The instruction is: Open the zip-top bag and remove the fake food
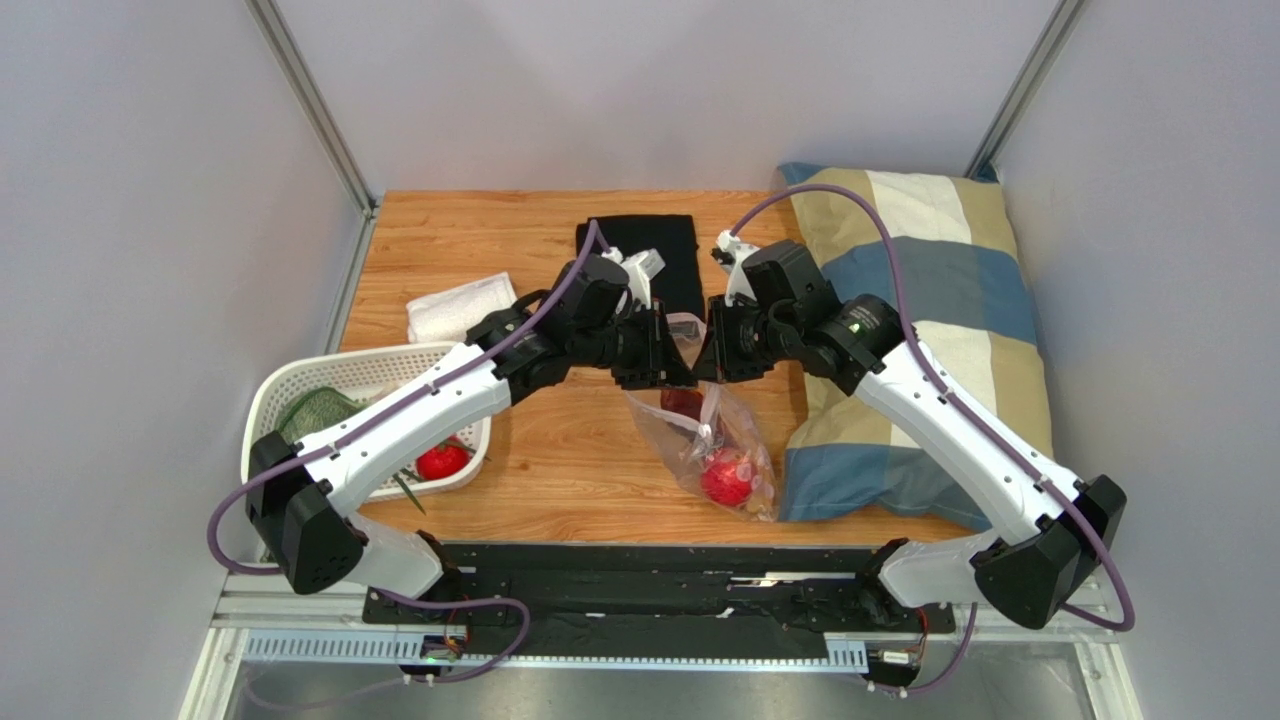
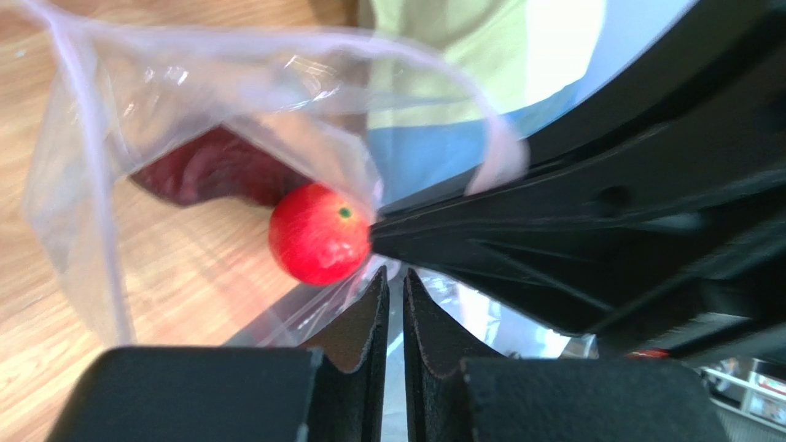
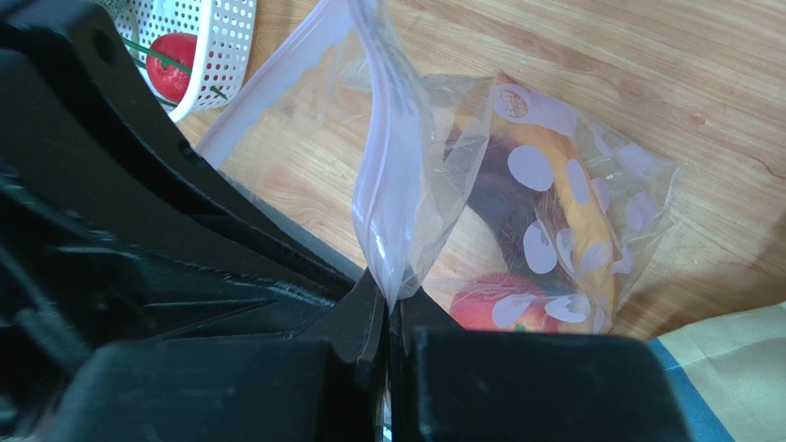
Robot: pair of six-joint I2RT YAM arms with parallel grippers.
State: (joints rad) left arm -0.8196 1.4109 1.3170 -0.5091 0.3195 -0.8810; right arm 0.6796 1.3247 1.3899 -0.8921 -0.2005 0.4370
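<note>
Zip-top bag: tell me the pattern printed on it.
The zip-top bag is clear with pale dots, clearest in the right wrist view.
</note>
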